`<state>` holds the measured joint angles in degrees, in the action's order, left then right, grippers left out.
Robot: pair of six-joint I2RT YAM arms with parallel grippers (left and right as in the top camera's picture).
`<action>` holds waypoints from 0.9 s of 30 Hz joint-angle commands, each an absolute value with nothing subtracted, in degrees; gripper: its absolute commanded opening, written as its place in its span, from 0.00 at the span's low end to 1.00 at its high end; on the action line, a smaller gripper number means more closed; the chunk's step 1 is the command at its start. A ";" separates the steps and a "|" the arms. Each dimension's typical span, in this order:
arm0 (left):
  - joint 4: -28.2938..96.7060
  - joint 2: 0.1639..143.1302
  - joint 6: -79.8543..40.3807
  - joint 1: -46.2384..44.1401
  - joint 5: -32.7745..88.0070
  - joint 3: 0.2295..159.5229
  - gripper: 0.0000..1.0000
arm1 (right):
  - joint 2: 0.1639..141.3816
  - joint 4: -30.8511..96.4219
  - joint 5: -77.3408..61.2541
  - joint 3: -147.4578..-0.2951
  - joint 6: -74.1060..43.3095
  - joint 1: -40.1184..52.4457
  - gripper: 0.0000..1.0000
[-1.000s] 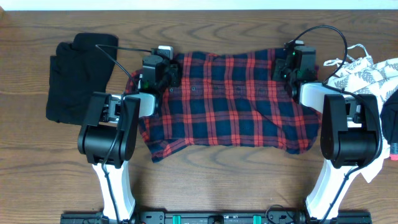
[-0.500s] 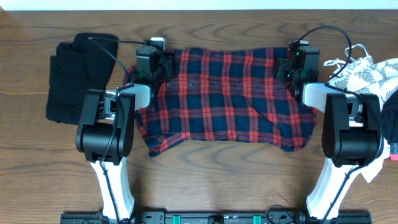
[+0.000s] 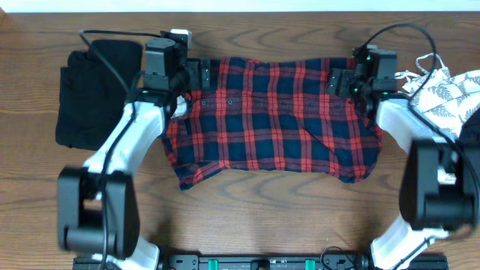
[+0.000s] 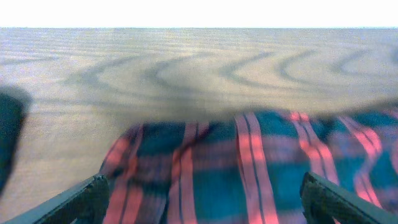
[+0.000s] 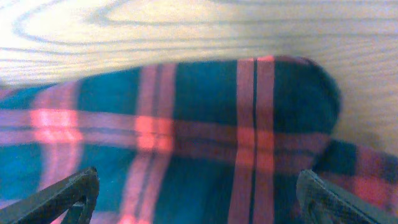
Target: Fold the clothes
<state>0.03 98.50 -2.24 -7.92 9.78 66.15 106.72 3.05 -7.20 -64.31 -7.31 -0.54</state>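
plaid shirt [image 4: 249, 168] between spread fingers [image 4: 78, 200]

Even, soft light fills the overhead view; the plaid shirt [image 3: 274, 120] reads sharp, but the left arm [image 3: 97, 217] and right arm [image 3: 439, 195] smear in the lower corners. Both wrist views are blurred throughout. The left wrist's top band is blown white, and a dim shadow, perhaps the camera's, darkens the table [image 4: 186, 68].

The shirt [image 3: 274, 120] is plaid: red bands crossing navy squares, with thin dark lines running inside the red. The garment [image 3: 94, 94] at the far left is plain black. The far-right garment [image 3: 442, 90] is white with a black leaf print. The bench [image 3: 262, 217] is brown wood with darker swirling grain. The left fingers [image 4: 68, 202] and right fingers [image 5: 62, 193] are dark.
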 commanded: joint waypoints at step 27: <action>52.12 84.60 -3.81 -7.62 10.04 66.24 0.98 | 90.06 53.82 -11.38 -64.40 -8.71 0.86 0.99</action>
